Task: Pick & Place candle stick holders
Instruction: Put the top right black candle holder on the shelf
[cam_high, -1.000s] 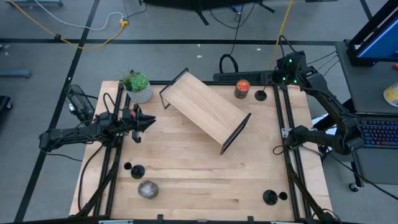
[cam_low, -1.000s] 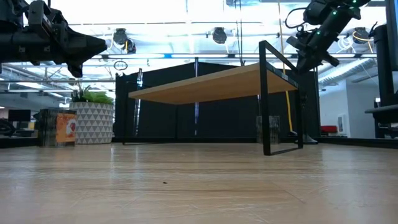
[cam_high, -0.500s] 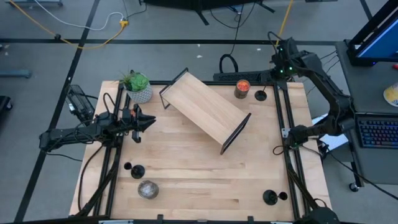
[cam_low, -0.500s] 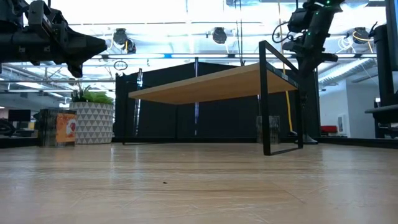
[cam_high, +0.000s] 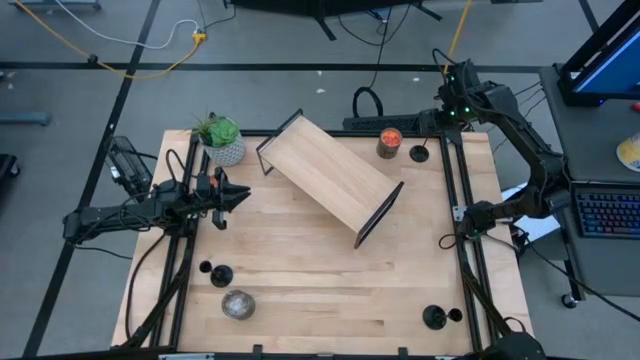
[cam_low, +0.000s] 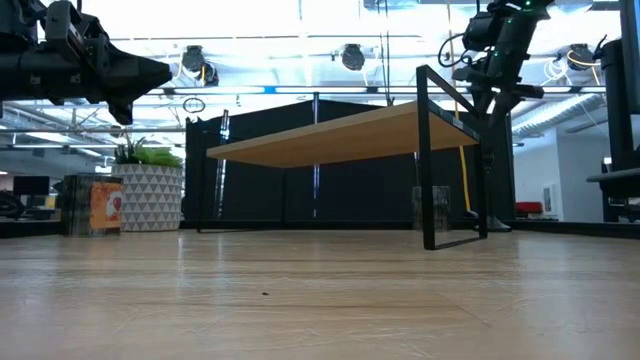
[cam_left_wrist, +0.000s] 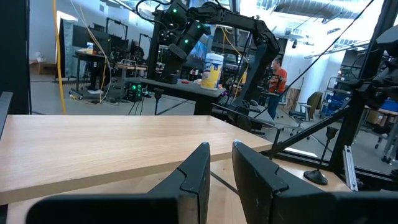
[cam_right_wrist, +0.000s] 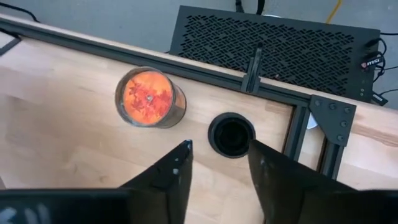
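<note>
right gripper open and empty above candle stick holder.

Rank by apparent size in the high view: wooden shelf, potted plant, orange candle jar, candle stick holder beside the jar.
1. wooden shelf
2. potted plant
3. orange candle jar
4. candle stick holder, slightly smaller than the jar

We see right gripper fingers spread above a candle stick holder, orange jar beside it.
</note>
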